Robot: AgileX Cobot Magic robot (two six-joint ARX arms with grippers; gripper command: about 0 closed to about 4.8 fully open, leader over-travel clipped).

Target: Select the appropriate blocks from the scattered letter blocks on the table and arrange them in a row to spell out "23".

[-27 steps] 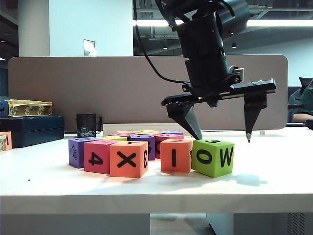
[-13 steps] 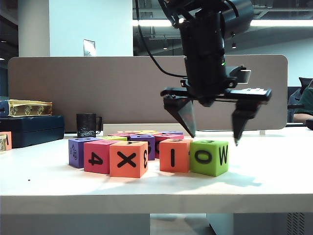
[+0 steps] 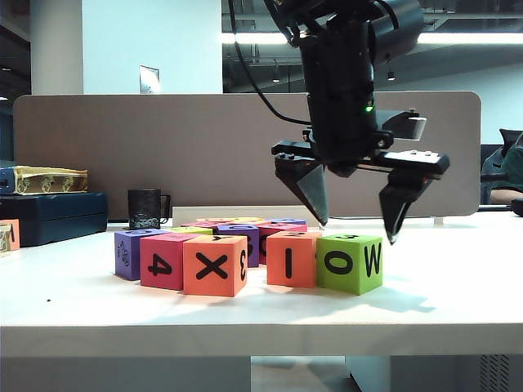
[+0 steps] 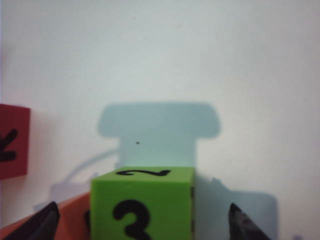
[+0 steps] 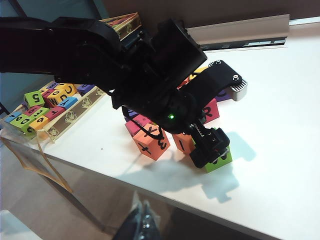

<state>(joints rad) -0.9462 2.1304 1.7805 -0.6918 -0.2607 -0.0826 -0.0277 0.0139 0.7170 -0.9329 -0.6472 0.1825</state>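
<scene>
White desk (image 3: pixel 458 294), wide and flat, carries everything. Brown partition panel (image 3: pixel 163 155) stands along its far edge.

Left arm, black and bulky, comes down from above in the exterior view; left claw (image 3: pixel 353 214) hangs spread wide over the green block (image 3: pixel 350 263), one finger on each side, tips just above the block's top edge, nothing gripped. Left wrist view: same green block (image 4: pixel 142 202) between the two dark finger tips, "3" on the face toward the camera, "2" on the face beyond. Exterior view shows other faces of it: "O" and "W".

Right claw (image 5: pixel 142 222): only a dark blurred tip at the frame edge of the right wrist view, well back from the blocks, off the desk edge; it is shut, holding nothing.

Containers: a shallow tray (image 5: pixel 65 117) at the desk's side, seen only in the right wrist view, holds more blocks in green, orange, pink, blue and purple. Dark case (image 3: pixel 53 214) at the exterior view's left with a yellowish box (image 3: pixel 49 180) on top; contents not visible. Black mug (image 3: pixel 145 208) by the partition.

Letter blocks cluster mid-desk: orange "X" block (image 3: pixel 214 265), red "4" block (image 3: pixel 166 261), purple block (image 3: pixel 132 253), orange "I" block (image 3: pixel 292 259) touching the green one; more behind, faces unreadable.
</scene>
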